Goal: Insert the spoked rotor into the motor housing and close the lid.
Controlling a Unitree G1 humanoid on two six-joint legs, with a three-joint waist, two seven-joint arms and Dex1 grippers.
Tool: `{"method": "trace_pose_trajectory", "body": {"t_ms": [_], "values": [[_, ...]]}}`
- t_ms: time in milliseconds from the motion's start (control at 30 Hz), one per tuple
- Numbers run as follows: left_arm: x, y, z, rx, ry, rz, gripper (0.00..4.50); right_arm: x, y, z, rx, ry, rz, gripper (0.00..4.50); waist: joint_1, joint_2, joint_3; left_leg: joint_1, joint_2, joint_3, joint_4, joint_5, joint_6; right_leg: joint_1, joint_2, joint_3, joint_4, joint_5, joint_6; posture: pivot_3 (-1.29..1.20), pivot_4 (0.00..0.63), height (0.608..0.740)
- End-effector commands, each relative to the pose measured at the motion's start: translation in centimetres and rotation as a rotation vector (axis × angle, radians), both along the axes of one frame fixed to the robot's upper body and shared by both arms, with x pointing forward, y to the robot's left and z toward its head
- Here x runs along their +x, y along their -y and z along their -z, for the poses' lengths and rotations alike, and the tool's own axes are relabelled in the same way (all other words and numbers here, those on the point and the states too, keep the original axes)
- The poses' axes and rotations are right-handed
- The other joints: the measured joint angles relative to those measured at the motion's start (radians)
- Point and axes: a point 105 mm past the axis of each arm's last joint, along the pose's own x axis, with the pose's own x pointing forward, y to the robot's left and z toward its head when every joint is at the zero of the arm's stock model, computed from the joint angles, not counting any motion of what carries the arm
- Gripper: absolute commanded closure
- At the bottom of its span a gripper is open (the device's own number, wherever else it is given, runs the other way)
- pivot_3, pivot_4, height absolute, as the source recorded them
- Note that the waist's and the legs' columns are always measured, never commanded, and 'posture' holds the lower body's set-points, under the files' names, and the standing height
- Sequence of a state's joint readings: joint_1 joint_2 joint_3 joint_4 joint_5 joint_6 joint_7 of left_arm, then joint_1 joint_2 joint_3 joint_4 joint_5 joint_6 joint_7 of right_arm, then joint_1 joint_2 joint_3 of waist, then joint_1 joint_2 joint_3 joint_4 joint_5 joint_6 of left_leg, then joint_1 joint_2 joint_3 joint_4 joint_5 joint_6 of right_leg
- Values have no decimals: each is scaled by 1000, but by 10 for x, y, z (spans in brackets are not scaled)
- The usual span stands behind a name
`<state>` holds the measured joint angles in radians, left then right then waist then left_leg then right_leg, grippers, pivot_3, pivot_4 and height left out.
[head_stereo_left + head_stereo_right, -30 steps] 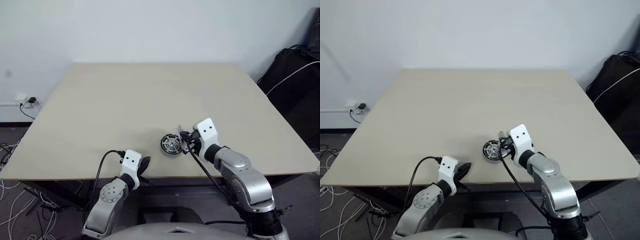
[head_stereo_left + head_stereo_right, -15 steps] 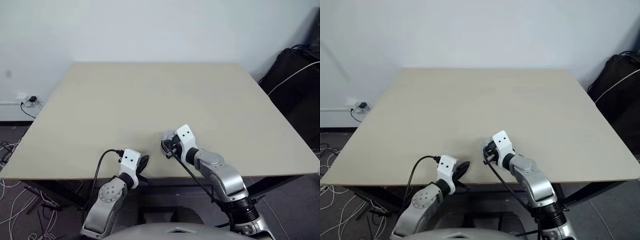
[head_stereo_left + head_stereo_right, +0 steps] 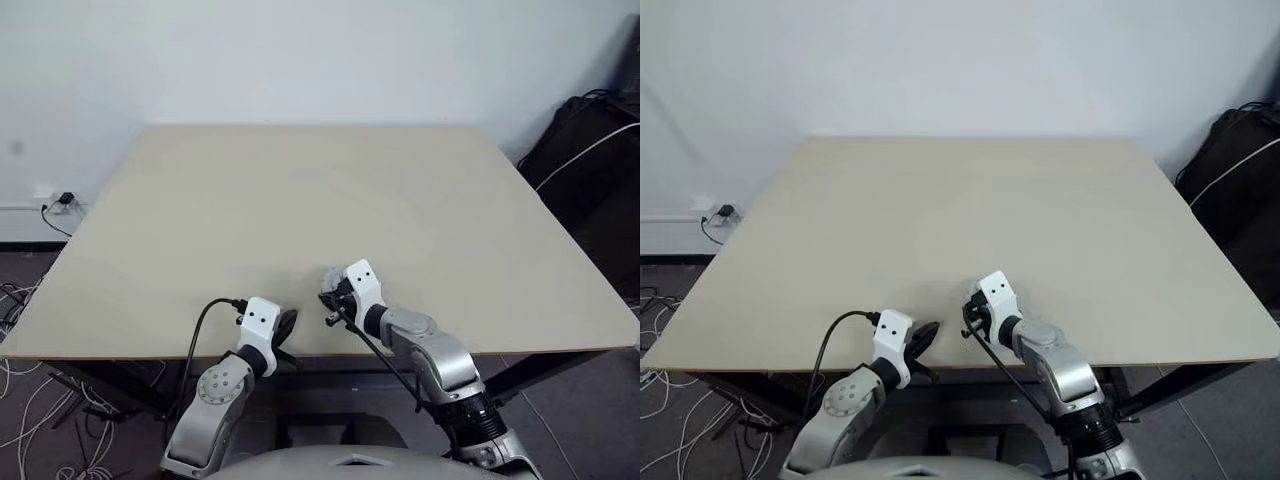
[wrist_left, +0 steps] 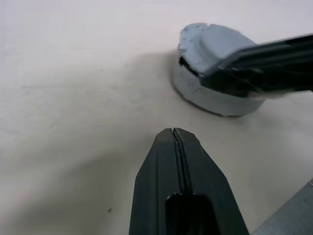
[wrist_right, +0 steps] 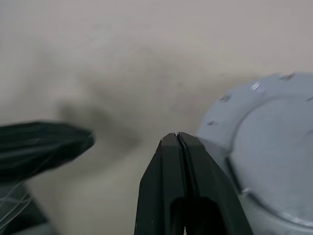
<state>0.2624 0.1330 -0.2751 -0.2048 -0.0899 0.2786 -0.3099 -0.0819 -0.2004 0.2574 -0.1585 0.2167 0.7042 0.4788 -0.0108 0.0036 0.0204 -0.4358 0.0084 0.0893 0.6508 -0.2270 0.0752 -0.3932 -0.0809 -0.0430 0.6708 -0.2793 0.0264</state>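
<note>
Now | left claw [image 4: 174, 134] clenched, empty | right claw [image 5: 177, 138] clenched beside lid [image 4: 215, 73] | wrist views reveal lid's smooth face

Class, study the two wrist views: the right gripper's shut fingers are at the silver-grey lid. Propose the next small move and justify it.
Probably a short, gentle downward press on the lid with the shut right gripper. The lid sits smooth face up on the motor housing, with the right gripper's fingers beside its edge. The left gripper is shut too and stands clear, so it need not act.
</note>
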Motion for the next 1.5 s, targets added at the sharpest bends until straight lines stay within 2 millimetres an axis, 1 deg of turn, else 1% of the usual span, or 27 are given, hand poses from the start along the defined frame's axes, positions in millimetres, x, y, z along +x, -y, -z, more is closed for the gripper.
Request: {"method": "trace_pose_trajectory", "body": {"t_ms": [33,100,167,300,333,433,533,767,800,967,1200,1500], "values": [[4,2,-17,-13,60,6,4500,-1,-8,-43,114,143,-64,4456,-1,0,0,0,0,0,0,0,0,0,0,0,0,0,0,0,0,740],[4,2,-17,-14,59,8,4500,-4,-8,-66,179,219,-84,4456,-1,1,0,0,0,0,-1,0,0,-1,0,0,-1,0,0,0,0,740],[4,3,-17,-15,59,11,4500,-3,-5,-77,204,270,-74,4456,-1,0,0,0,0,0,-1,0,0,0,0,0,-1,0,0,0,0,740],[5,5,-16,-18,59,18,4500,10,10,-89,197,392,25,4456,0,0,0,0,0,0,-1,0,0,0,0,0,-2,0,0,0,0,740],[5,6,-16,-19,59,20,4500,14,16,-87,181,404,61,4287,0,0,0,0,0,0,-1,0,0,0,0,0,-2,0,0,0,0,740],[6,7,-16,-21,59,23,4500,21,27,-73,85,427,94,3558,0,0,0,0,0,0,-1,0,0,0,0,0,-2,0,0,0,0,740],[6,8,-16,-22,60,26,4500,24,35,-59,16,427,91,2506,0,0,0,0,0,0,-1,0,0,0,0,0,-2,0,0,0,0,740],[6,8,-17,-22,63,27,4500,26,44,-40,-7,361,58,197,0,0,0,1,0,0,-1,0,0,2,1,0,-2,0,0,0,0,740],[7,7,-17,-21,64,26,4500,26,45,-38,-5,349,51,23,0,0,0,1,0,0,-1,0,0,2,1,0,-2,0,0,0,0,740],[7,6,-17,-20,66,23,4500,25,43,-33,2,315,14,23,0,0,0,1,0,0,-1,0,0,2,1,0,-2,0,0,0,0,740],[7,5,-18,-20,68,19,4500,34,41,-23,-15,283,12,23,0,0,0,1,0,0,0,0,0,2,1,0,-2,1,0,0,0,740],[7,3,-18,-20,68,1,4500,39,39,-13,-36,257,-6,23,0,1,-1,1,0,0,0,0,0,2,1,0,-2,1,0,0,0,740]]}}
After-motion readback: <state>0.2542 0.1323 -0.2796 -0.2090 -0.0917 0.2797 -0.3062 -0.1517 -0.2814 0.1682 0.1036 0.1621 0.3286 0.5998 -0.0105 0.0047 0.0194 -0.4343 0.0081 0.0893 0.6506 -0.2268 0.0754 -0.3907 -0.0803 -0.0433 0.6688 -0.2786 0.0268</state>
